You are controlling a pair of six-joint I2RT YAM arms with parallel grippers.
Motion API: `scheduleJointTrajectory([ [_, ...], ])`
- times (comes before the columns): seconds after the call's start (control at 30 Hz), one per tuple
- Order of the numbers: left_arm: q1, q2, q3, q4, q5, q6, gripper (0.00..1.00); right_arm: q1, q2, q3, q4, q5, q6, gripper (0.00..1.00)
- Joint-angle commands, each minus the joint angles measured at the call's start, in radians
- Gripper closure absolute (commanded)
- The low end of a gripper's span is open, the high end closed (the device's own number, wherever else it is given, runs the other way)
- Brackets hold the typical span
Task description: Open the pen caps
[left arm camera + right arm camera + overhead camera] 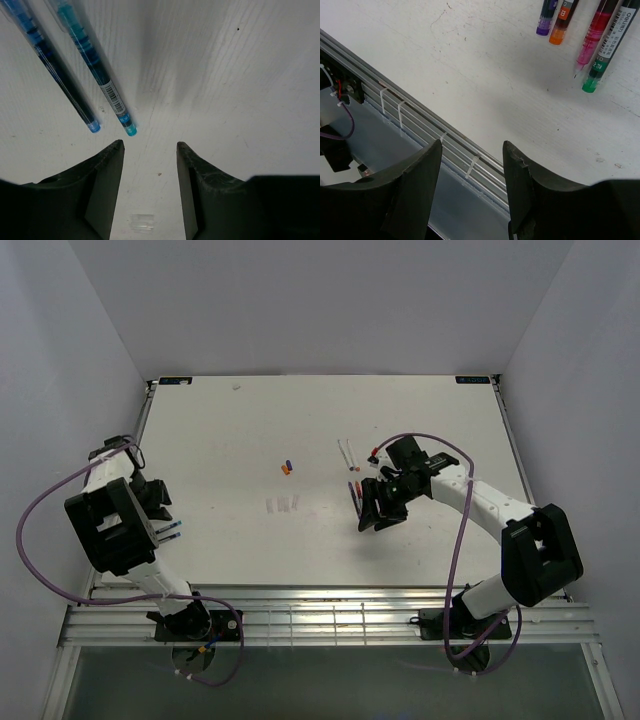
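The pen caps (287, 466), tiny blue and orange pieces, lie together mid-table, apart from both grippers. My left gripper (158, 508) (150, 145) stands open and empty over the table at the left. A blue pen (55, 65) and a teal pen (95, 70) lie just ahead of its left fingertip. My right gripper (370, 520) (471, 145) is open and empty, right of centre, pointing at the near edge. Purple (547, 15), orange (562, 20), pink (595, 35) and green (607, 50) pens lie beside it.
Two white pens (347, 453) lie behind the right gripper. Small clear pieces (283, 505) sit on the table below the caps; one (141, 222) shows between the left fingers. A metal rail (420, 112) runs along the near table edge.
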Motion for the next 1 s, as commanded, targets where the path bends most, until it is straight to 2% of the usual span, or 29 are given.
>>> scheduleJointTrajectory([
  [0.0, 0.009, -0.018, 0.003, 0.008, 0.009, -0.013, 0.43, 0.006, 0.008, 0.02, 0.023, -0.013, -0.005, 0.42],
  [0.97, 0.028, -0.038, -0.133, 0.137, 0.019, -0.013, 0.42, -0.007, 0.043, 0.016, 0.023, -0.021, -0.046, 0.42],
])
